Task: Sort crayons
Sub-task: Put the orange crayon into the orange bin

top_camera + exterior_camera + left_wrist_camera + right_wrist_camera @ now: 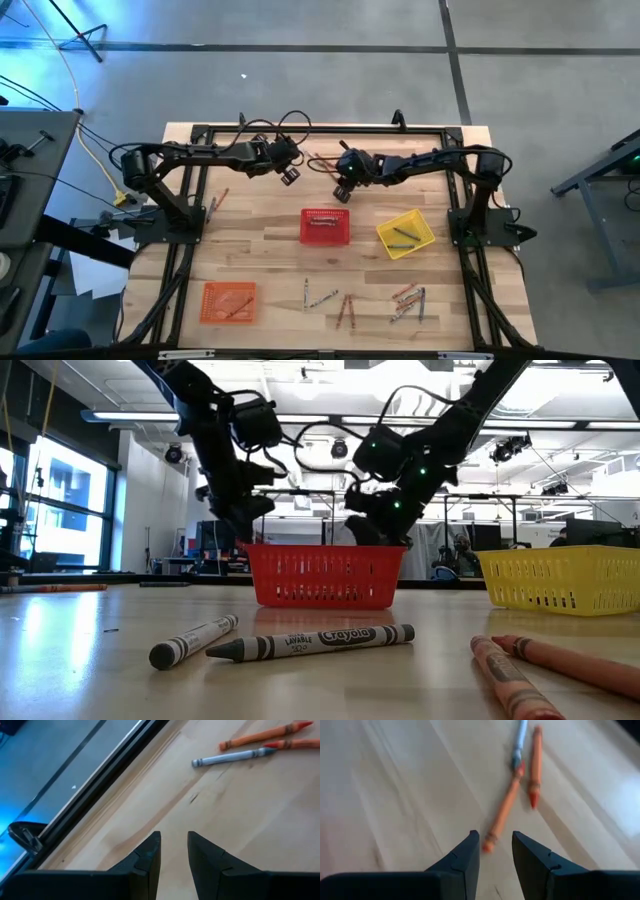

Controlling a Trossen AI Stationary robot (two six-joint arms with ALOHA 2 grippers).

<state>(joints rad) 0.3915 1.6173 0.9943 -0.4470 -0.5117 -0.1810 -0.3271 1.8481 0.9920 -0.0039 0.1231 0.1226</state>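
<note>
Crayons [506, 807] blurred past right gripper [493, 851], left gripper [173, 851], both narrowly parted, empty

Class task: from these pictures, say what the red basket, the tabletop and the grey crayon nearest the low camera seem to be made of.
Red mesh basket: likely moulded plastic, thin slatted walls, slight sheen.
Pale tabletop: wood, judging by visible plank seams and grain, smooth finish.
Grey crayon: presumably wax in a printed paper wrapper, with a bare matte tip.

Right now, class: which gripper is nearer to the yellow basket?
Right. The right gripper hangs above the far half of the table, just beyond the red basket beside the yellow basket; the left gripper hangs farther away.
</note>
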